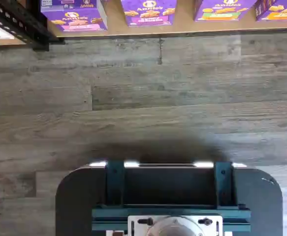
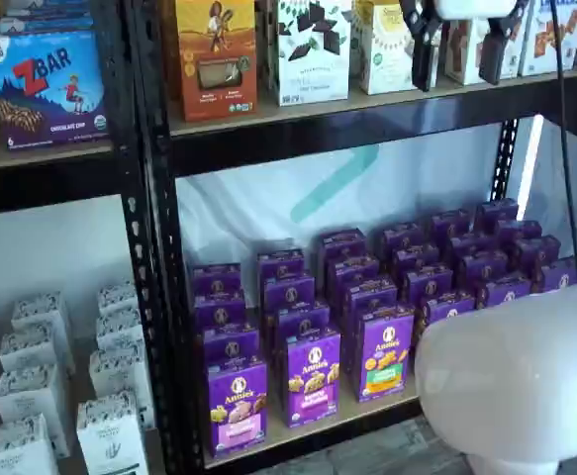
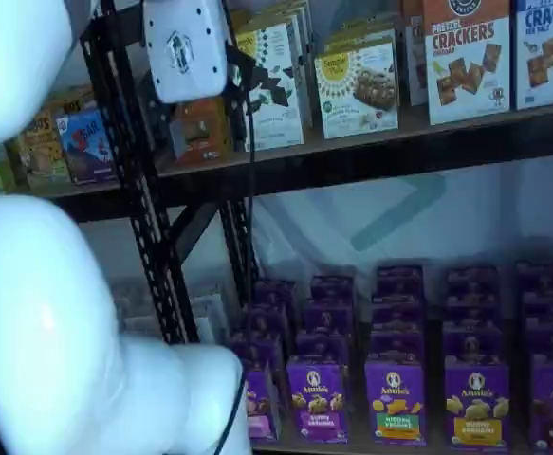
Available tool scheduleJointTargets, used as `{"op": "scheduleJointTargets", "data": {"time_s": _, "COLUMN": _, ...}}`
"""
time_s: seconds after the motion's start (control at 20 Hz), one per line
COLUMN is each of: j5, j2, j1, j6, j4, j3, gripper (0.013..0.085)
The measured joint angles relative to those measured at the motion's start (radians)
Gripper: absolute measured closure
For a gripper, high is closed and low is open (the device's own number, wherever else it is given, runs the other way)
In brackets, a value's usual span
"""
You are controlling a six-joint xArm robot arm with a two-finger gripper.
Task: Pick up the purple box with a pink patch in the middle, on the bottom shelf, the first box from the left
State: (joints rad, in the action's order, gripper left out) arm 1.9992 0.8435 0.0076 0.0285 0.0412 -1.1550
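My claw [image 2: 459, 54] released, high above the purple box [image 2: 237, 405]; risk: grabbing the neighbouring lilac-panel carton [image 2: 314, 376], near-identical and just beside.

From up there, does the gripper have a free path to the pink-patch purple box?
Probably yes: the open gripper hangs by the upper shelf, and the purple box stands frontmost on the bottom shelf, its face unblocked.

Hand [image 2: 458, 54]: raised high, white body up, black fingers pointing down, plainly apart, empty.
Arm [image 3: 39, 313]: white, foreground.
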Motion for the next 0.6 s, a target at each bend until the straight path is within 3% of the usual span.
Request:
{"op": "scheduleJointTargets", "data": {"time_s": 0.1, "j5": -0.040, "j2": 0.025, "j1": -0.049, "j6": -0.027, "j4": 0.052, "j3": 0.024, "gripper": 0.0130}}
{"op": "scheduleJointTargets", "data": {"time_s": 0.2, "j5": -0.055, "j2": 0.033, "j1": -0.065, "j6": -0.038, "j4": 0.073, "j3": 0.031, "gripper": 0.0130}}
{"op": "scheduleJointTargets", "data": {"time_s": 0.35, "j5": -0.064, "j2": 0.035, "j1": -0.059, "j6": -0.035, "j4": 0.070, "j3": 0.038, "gripper": 0.0130}}
{"op": "scheduleJointTargets", "data": {"time_s": 0.6, "j5": -0.097, "j2": 0.042, "j1": -0.014, "j6": -0.008, "j4": 0.027, "j3": 0.069, "gripper": 0.0130}}
